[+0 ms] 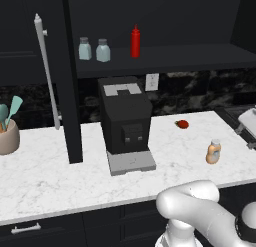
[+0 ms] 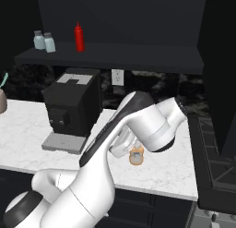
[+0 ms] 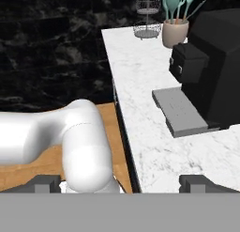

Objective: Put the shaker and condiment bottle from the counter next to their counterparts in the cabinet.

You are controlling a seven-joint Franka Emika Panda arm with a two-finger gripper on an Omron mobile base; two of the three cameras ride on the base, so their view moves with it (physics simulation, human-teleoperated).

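Fingers (image 3: 122, 183) spread wide and empty, veined marble counter (image 3: 140, 85), squat pear-shaped condiment bottle (image 1: 213, 151), boxy black coffee machine (image 1: 124, 122)

Two shakers (image 1: 85, 49) side by side, red bottle (image 1: 135, 42) near, all upright on cabinet shelf (image 1: 165, 61). Orange-tan condiment bottle (image 1: 213, 152) upright on counter (image 1: 60, 176), right of centre.

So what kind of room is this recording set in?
A rendered kitchen, most likely: a white marble-patterned counter with a black coffee machine, a utensil crock, and shakers with a red squeeze bottle on a dark cabinet shelf.
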